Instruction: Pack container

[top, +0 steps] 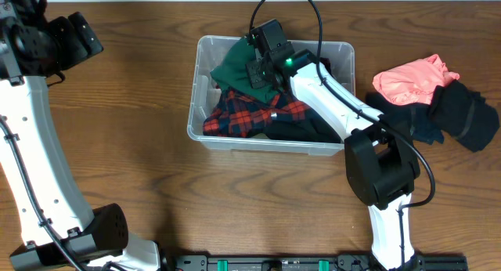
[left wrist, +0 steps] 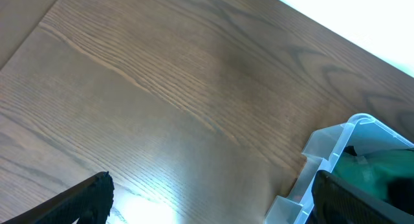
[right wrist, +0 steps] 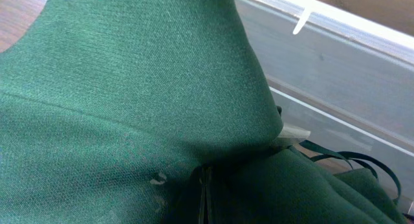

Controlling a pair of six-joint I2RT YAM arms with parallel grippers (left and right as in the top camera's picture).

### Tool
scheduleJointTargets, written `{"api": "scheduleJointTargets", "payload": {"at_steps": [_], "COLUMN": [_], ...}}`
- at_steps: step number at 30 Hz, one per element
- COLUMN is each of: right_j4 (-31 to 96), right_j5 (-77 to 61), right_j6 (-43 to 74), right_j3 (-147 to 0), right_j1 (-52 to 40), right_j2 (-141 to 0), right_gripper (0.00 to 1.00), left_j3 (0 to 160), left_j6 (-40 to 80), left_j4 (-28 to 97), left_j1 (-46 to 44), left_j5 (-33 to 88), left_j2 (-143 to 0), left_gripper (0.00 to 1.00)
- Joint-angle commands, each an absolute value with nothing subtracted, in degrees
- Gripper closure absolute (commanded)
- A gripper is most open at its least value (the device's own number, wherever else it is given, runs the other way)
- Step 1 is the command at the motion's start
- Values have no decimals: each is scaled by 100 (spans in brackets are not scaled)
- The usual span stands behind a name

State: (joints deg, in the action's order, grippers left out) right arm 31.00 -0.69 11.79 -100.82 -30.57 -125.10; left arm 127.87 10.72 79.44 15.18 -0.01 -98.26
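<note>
green garment (right wrist: pixel 129 88) against right gripper (top: pixel 261 72) in container (top: pixel 235 142), clamp state unclear; left gripper (left wrist: pixel 210 199) fingers apart.

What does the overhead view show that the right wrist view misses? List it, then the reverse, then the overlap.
Only overhead: a red plaid garment in the container, plus a pink garment and black clothing on the table outside it. Only right wrist: the green garment close up, showing its weave, a seam and thin green straps. Both: the green garment and the container's clear wall.
</note>
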Motion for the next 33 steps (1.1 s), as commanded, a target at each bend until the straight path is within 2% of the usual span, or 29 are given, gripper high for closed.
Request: {"api": "scheduleJointTargets", "payload": {"at_steps": [1,6,8,11,13,15,24,30,33], "right_j4": [3216,3256,3253,3269,3352,3457,4619,6064,6578], "right_j5": [-97,-222,-362,-521,-519,-493,-78,344,346], "right_j6": [1328,1323,1293,1166,1149,1149,1396,2633,2875], "right_j3": [-10027,-10040,-10040,-10040,-10040,-10040,-10040,-10038,-10001], "right_j1": [-3039,-3041,-3041,-3041,-3039,-3020,-2279,-792,-30], "right_j2": [-12650,-12112,-11786,-11281,-10930,-10615,-9518,-9312,-9378], "right_gripper": [99,99,89,57,26,1,1,1,1], "left_j3": [12772,12772,12772,12772,12774,12772,12772,12772,12772], "left_j6": [1103,1103,1103,1103,1103,1103,1103,1103,1103], "left_j4": [7944,7944,7944,7944,7942,7944,7944,7944,7942], "left_j1": [1535,1535,1535,1535,1535,1535,1535,1535,1535], "left_j5": [-27,-27,-27,-27,-27,-27,-27,-27,-27], "left_j2": [-9848,-9848,-9848,-9848,-9848,-9848,-9848,-9848,-9848], "left_gripper": [2,2,2,2,2,2,2,2,2]}}
